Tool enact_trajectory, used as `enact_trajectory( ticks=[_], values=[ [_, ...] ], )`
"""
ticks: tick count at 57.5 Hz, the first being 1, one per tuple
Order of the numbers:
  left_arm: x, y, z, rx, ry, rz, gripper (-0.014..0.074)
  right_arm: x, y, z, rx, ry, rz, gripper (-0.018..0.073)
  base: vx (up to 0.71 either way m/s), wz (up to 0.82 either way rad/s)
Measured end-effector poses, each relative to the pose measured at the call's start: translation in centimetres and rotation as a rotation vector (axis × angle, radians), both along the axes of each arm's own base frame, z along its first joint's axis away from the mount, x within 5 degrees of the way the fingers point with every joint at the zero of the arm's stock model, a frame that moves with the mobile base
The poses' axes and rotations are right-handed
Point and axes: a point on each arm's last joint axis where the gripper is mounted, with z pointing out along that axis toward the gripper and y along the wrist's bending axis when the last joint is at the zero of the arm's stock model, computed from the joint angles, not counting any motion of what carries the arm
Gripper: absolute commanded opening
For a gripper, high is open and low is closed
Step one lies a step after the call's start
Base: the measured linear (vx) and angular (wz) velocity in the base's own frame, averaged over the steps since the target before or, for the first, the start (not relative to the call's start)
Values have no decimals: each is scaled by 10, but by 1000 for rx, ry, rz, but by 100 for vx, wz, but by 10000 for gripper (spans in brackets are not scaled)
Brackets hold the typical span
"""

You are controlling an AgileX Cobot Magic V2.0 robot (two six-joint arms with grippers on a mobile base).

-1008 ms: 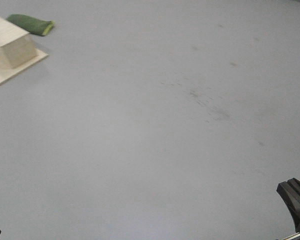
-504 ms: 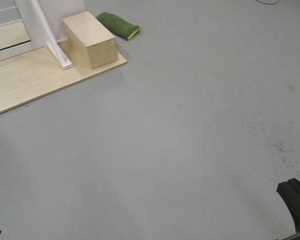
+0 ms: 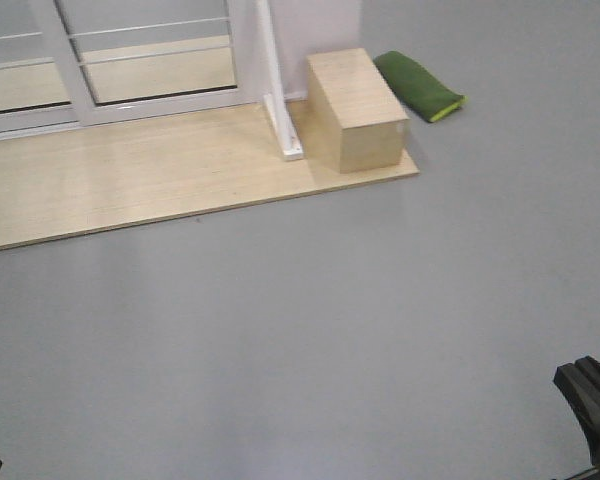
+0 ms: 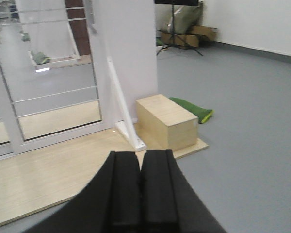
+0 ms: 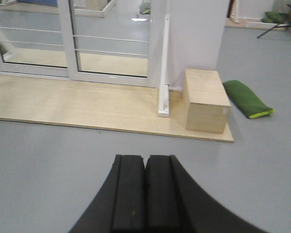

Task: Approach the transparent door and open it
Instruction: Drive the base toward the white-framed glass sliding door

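The transparent door [image 3: 150,60] is a glass panel in a white frame with thin white bars, at the top of the front view beside a second glass panel [image 3: 15,65]. In the left wrist view the transparent door [image 4: 53,73] shows a grey fitting [image 4: 90,17] high on its right stile. It also stands at the upper left of the right wrist view as the transparent door [image 5: 111,43]. My left gripper [image 4: 140,154] and right gripper [image 5: 145,158] are both shut and empty, well short of the door over grey floor. The front view shows only a corner of the left gripper.
A pale wooden platform [image 3: 130,190] lies in front of the door. On its right end stand a wooden box [image 3: 355,110] and a slanted white brace [image 3: 278,110] against a white pillar [image 4: 128,53]. A green bag [image 3: 417,85] lies beyond the box. A tripod and cartons [image 4: 182,29] stand further back.
The front view has swung left: the box, bag and platform slid right across the frame, and the glass panels came into sight at the top. The grippers kept their places.
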Motion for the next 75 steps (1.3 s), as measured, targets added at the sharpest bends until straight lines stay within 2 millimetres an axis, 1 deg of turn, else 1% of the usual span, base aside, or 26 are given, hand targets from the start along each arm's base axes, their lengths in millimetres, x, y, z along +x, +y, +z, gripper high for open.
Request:
enact_trajectory(
  ticks=[16, 30, 42, 75],
  values=[
    [0, 0, 0, 0, 0, 0, -6, 0, 0, 0, 0, 0, 0, -6, 49, 69],
    [0, 0, 0, 0, 0, 0, -6, 0, 0, 0, 0, 0, 0, -6, 50, 42],
    [0, 0, 0, 0, 0, 0, -6, 0, 0, 0, 0, 0, 0, -6, 52, 12],
    [0, 0, 0, 0, 0, 0, -6, 0, 0, 0, 0, 0, 0, -6, 53, -3]
  ],
)
